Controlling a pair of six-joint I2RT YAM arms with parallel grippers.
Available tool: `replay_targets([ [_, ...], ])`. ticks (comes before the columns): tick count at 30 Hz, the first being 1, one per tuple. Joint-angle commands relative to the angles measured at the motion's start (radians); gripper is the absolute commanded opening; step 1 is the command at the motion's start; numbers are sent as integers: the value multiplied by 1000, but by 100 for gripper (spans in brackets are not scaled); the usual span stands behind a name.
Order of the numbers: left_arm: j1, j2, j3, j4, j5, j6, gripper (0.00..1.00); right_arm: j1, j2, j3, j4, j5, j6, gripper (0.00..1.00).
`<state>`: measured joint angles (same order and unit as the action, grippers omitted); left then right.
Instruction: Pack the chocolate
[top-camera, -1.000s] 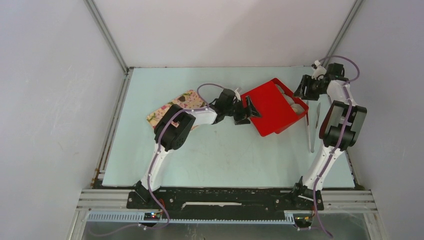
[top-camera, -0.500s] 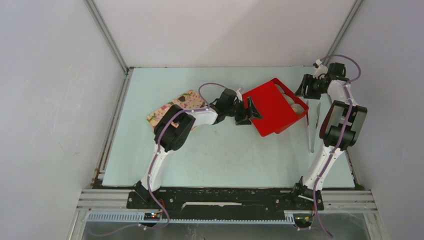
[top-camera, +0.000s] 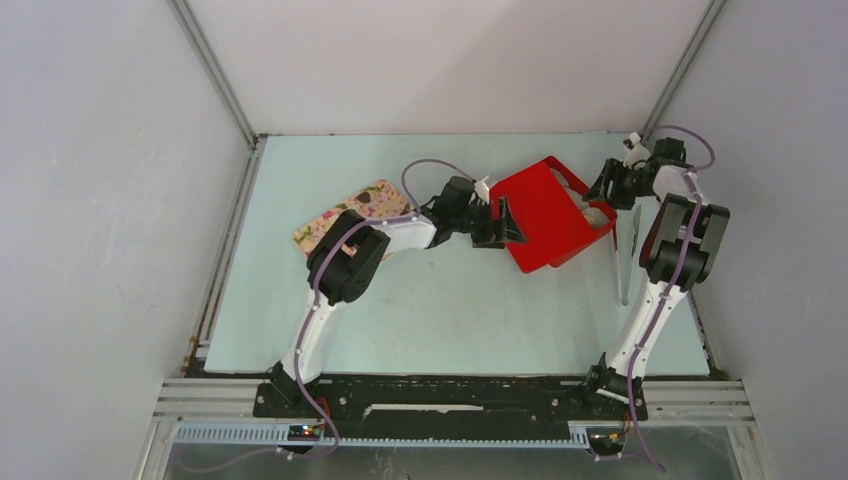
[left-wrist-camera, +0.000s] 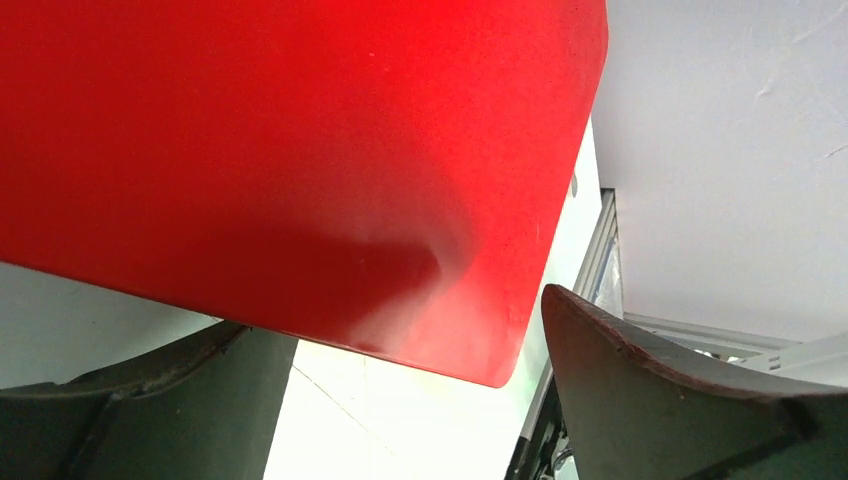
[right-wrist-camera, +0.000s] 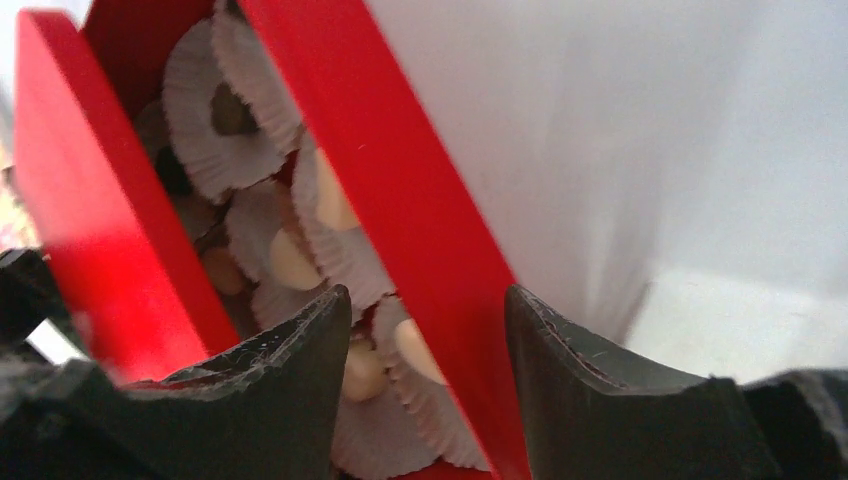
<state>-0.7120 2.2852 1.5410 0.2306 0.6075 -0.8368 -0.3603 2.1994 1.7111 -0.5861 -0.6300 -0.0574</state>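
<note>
Toward the far right corner of the table, the chocolate is seen nested in white paper cups inside a tilted red box. Its side wall is straddled, not clamped, by the right gripper. The left gripper, spread wide, is set at the opposite edge. Closing the box seems to be in hand, and a firm pinch is called for next.

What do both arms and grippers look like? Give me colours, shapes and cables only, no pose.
The left arm and right arm have white links joined by bulky black joint housings. A lilac cable runs along each and loops free near the wrist. The left gripper and right gripper are black; their fingers are dark grey, broad, curved, with scuffed edges.
</note>
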Motion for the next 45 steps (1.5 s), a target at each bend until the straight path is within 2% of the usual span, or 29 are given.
replay_targets([
  [1, 2, -98, 66, -64, 47, 136, 93, 27, -56, -49, -27, -152, 25, 60],
  [9, 117, -256, -142, -140, 64, 259, 92, 90, -180, -275, 16, -282, 117, 58],
  [15, 167, -351, -200, -408, 93, 440, 90, 177, -321, -471, 23, -270, 104, 59],
  [17, 174, -366, -219, -482, 75, 498, 90, 183, -350, -475, -17, -209, 74, 59],
  [20, 191, -373, -245, -512, 46, 540, 90, 147, -379, -475, -38, -145, 67, 59],
  [27, 227, -362, -191, -614, -45, 627, 89, 52, -381, -475, -36, -250, 84, 59],
  [33, 270, -488, -250, -555, -34, 660, 98, 56, -391, -473, 14, -333, 72, 60],
  [39, 284, -467, -166, -586, -99, 662, 98, 61, -346, -408, 58, -284, 94, 59],
  [42, 312, -433, -135, -566, -195, 595, 95, 57, -333, -390, 133, -205, 185, 52],
  [45, 323, -419, -113, -594, -321, 570, 89, 65, -327, -382, 215, -127, 231, 39],
])
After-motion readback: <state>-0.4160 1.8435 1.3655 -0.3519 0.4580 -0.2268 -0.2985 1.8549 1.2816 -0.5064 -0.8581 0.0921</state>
